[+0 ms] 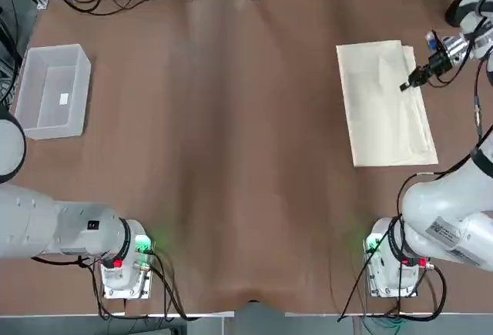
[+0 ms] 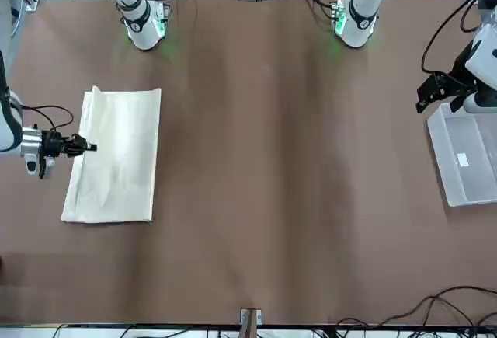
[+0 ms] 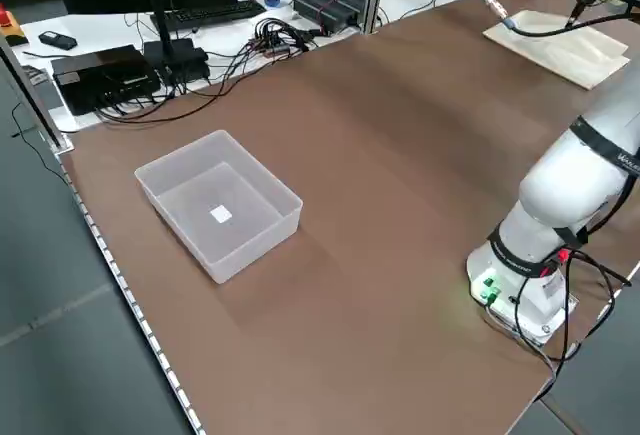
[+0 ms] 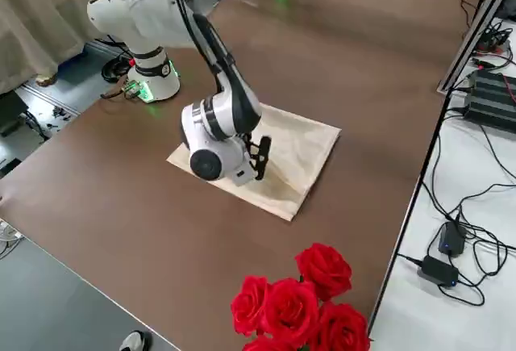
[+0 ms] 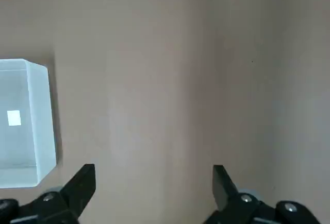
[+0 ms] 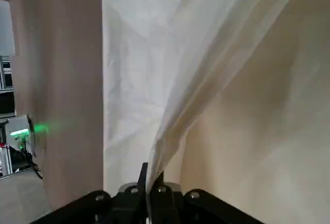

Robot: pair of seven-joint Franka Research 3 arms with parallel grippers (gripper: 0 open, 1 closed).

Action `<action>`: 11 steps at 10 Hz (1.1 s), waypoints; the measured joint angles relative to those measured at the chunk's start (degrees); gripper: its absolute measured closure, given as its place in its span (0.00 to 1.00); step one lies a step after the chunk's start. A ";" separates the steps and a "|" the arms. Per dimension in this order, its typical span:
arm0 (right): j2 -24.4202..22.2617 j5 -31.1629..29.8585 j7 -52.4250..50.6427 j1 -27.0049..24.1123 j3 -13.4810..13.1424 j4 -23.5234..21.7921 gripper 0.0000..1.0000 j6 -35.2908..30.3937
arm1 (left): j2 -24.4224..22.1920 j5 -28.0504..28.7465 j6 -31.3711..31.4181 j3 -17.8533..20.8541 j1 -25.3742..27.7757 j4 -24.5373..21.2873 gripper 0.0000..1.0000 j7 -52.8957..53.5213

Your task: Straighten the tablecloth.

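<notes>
The tablecloth, a thin cream cloth folded into a long shape (image 1: 381, 112), lies on the right side of the brown counter (image 1: 231, 158), its long way running out from the robot. Far to its left, near the clear plastic box (image 1: 54, 92), the left hand (image 5: 154, 167) hangs wide open with nothing in it. The right hand (image 1: 406, 86) is much nearer, at the cloth's right edge, closed tight on a thin pinch of it. Most of the cloth lies left of that pinch, so next it should probably lift gently.
</notes>
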 joint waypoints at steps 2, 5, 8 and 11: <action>-2.09 -0.03 1.32 2.01 0.14 -0.05 0.97 -2.53 | 0.00 0.00 0.00 0.00 0.00 0.00 0.00 0.00; -4.25 2.78 7.28 8.42 0.64 -1.74 0.97 -3.44 | 0.01 0.00 0.00 -0.01 0.00 0.00 0.00 0.00; -4.65 8.37 13.95 15.94 0.78 -2.03 0.97 -3.33 | 0.01 0.00 0.00 -0.09 -0.03 0.00 0.00 0.00; -6.01 10.48 18.95 22.26 0.81 -2.04 0.97 -2.29 | 0.01 0.00 0.00 -0.21 -0.05 0.00 0.00 0.00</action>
